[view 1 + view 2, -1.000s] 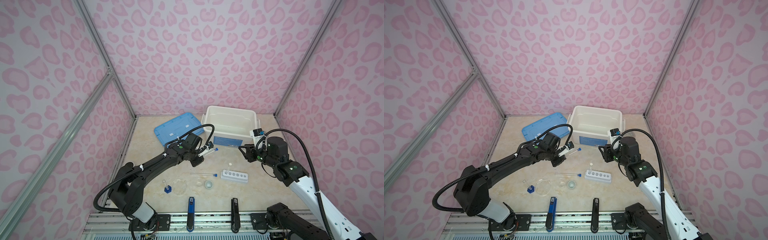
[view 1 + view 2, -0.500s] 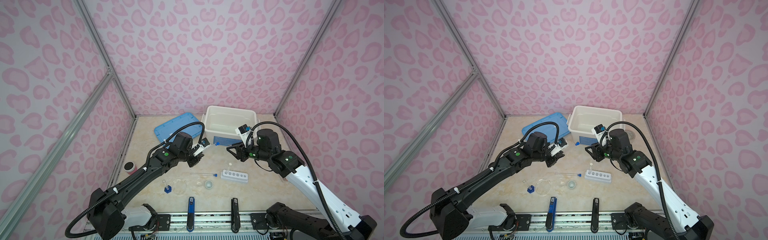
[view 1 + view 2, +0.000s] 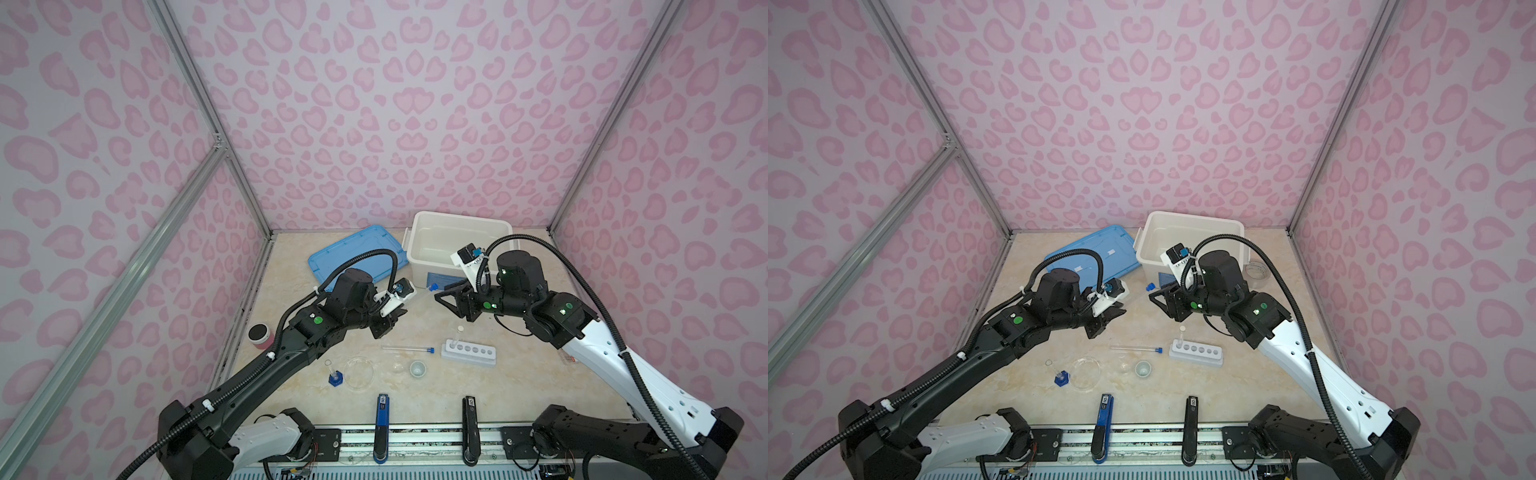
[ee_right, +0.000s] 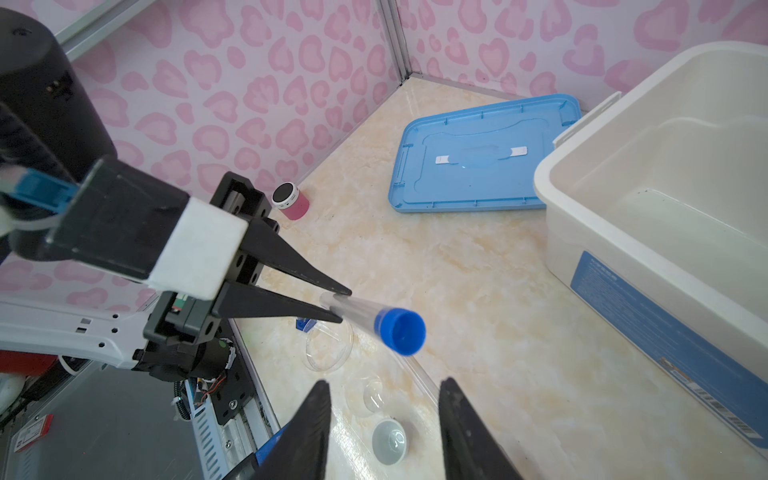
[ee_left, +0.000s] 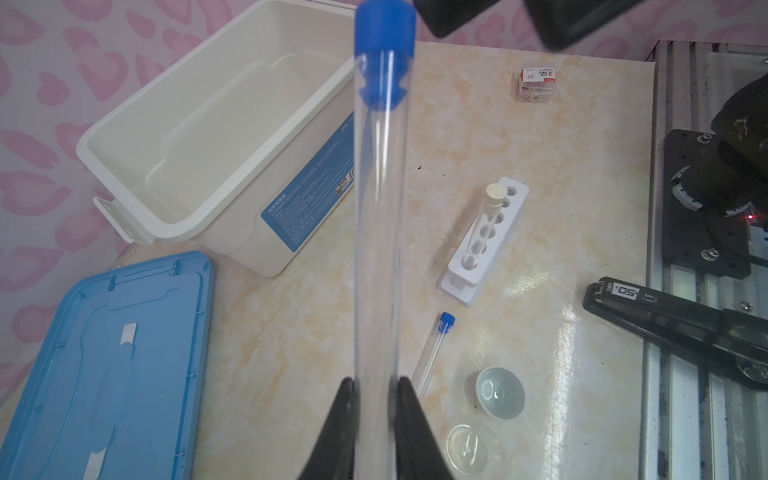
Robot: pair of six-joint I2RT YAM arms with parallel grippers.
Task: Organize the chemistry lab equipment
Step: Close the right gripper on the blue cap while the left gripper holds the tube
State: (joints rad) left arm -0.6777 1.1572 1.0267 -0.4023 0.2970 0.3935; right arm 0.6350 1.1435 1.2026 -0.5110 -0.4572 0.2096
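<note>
Left claw (image 5: 376, 386) is clamped on a blue-capped tube (image 5: 380, 208), held in the air behind the rack (image 3: 468, 353), a bit left of it. Spare tube (image 3: 407, 348) lies flat just left of the rack. Right claw (image 4: 385, 382) hovers behind the rack, jaws apart, empty, facing the cap (image 4: 401, 332).

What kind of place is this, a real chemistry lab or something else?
Probably a staged robot test booth, not a working lab: pink patterned walls on metal framing box in a small tabletop, and two robot arms are mounted at its front rail.
</note>
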